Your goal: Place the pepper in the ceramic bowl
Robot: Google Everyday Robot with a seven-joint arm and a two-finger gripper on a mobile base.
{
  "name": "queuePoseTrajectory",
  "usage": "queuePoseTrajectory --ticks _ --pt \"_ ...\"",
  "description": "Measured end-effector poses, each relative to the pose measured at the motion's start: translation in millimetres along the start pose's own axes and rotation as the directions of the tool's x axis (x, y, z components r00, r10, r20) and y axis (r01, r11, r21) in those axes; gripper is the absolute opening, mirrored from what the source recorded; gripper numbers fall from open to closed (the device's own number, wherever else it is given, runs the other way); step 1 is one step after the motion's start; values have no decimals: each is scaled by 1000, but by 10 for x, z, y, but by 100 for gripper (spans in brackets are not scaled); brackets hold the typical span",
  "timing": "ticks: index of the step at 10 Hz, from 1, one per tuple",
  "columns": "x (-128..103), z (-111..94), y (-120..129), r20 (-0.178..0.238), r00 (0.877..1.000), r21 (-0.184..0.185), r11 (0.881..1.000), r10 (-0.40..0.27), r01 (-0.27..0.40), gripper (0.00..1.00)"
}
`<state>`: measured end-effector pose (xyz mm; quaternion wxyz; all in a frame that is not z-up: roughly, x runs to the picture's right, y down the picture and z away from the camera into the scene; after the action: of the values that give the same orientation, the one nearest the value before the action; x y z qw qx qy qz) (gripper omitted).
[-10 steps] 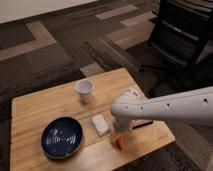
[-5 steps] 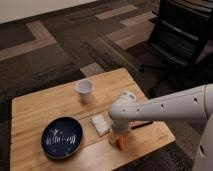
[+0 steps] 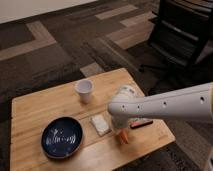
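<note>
A wooden desk [image 3: 45, 107] carries everything. The dark-blue ceramic bowl [image 3: 62, 137] sits at its front left, well apart from the pincer [image 3: 122, 131], which is lowered at the front right edge, mostly hidden by the white arm [image 3: 165, 105]. It is closed, the orange thing [image 3: 123, 137] seen just below it.

A wooden table [image 3: 35, 107] stands on a dark patterned carpet [image 3: 60, 55]. On it — a small white cup [image 3: 84, 91], upright near the far edge, a whitish block [image 3: 100, 124] lying flat, and a dark bar [image 3: 141, 122]. A black chair [image 3: 182, 35] stands behind.
</note>
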<state>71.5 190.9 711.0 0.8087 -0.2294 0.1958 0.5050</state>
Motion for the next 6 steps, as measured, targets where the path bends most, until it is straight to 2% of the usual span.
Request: queuePoseTrajectory --ticks 2,4,6 --pt "-137 -244 151 4 1000 51 999 17 -17 0" --pt "-334 -344 513 12 999 54 998 -42 42 0" --pt "-548 -407 1000 20 988 45 987 -153 152 0"
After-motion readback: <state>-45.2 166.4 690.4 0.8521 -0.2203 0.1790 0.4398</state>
